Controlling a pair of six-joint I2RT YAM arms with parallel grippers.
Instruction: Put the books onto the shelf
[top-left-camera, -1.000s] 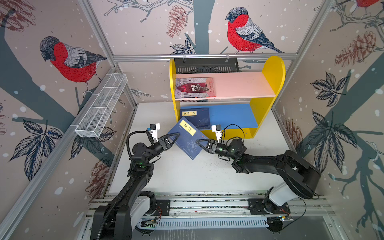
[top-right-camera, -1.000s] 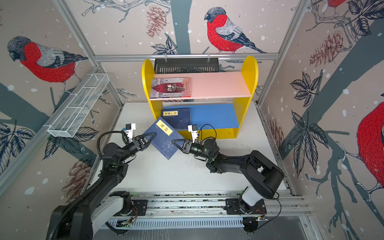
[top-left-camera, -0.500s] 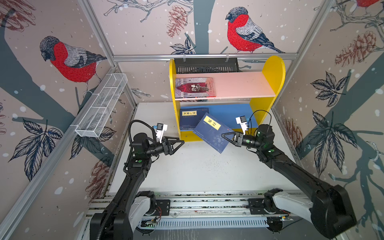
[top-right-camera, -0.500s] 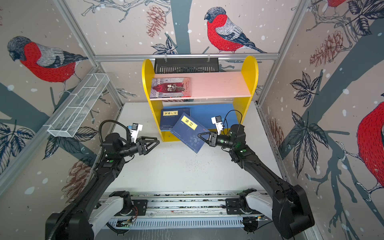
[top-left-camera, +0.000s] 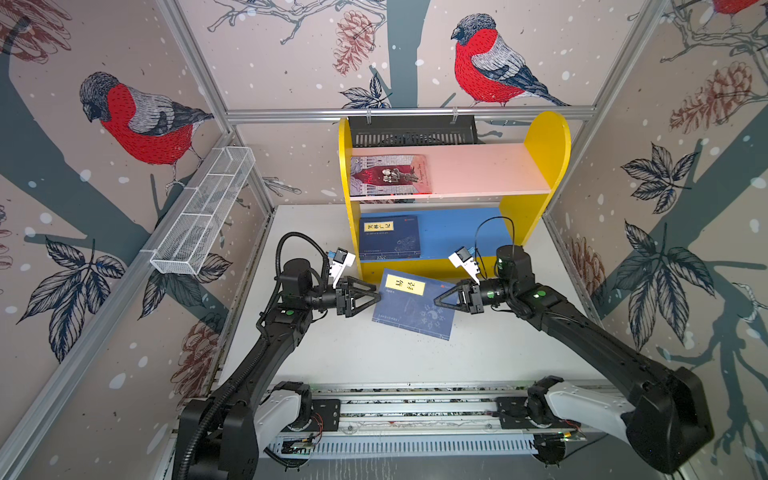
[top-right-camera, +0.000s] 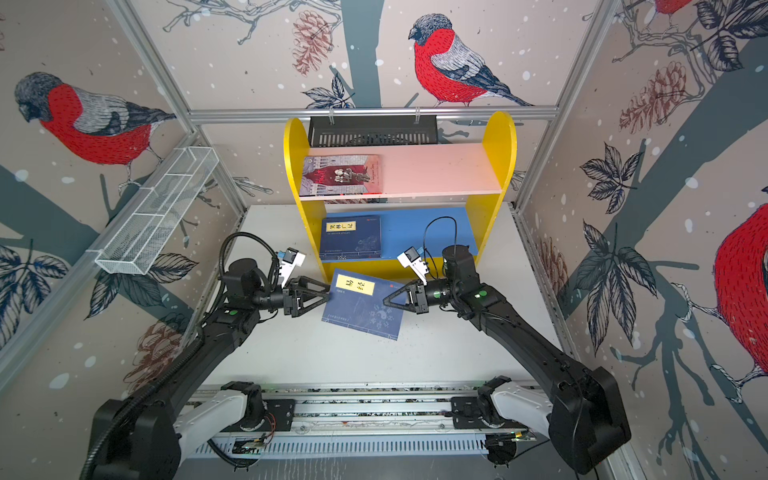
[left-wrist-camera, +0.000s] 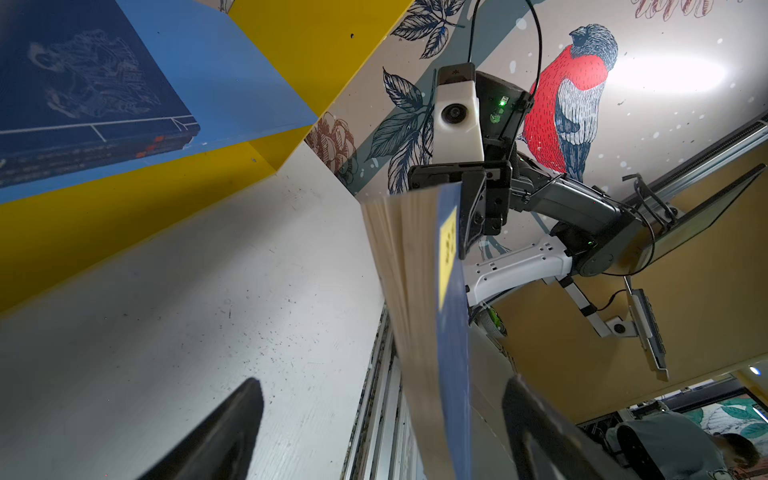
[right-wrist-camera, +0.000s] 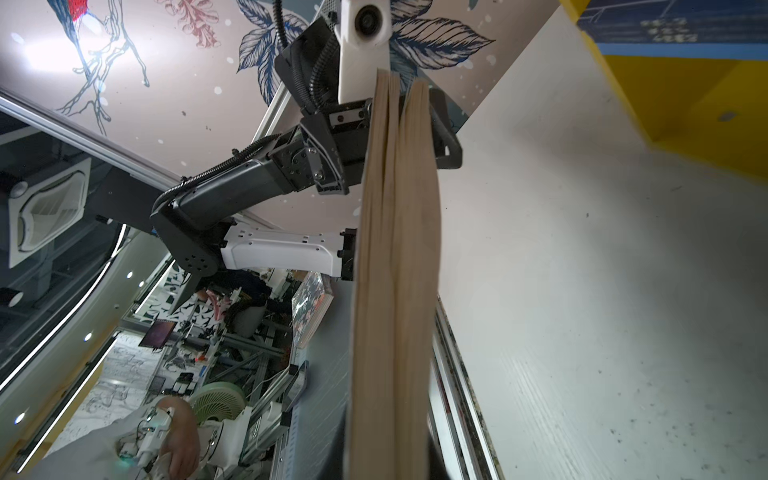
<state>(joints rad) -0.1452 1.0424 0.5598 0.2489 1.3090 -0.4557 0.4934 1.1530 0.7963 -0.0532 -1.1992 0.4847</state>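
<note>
- The navy book (top-left-camera: 411, 309) has swung back from the shelf (top-left-camera: 546, 149) toward the left pincer (top-left-camera: 377, 296), which is released and straddles its edge.
- The right pincer (top-left-camera: 436, 300) is clenched on the book, so shelving is probably being retried.

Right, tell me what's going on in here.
It's a book-shelving job. The right gripper is shut on the edge of a navy book, holding it in front of the yellow shelf. The left gripper is open, straddling that book's opposite edge. A red book lies on the pink upper board and another navy book on the blue lower board.
</note>
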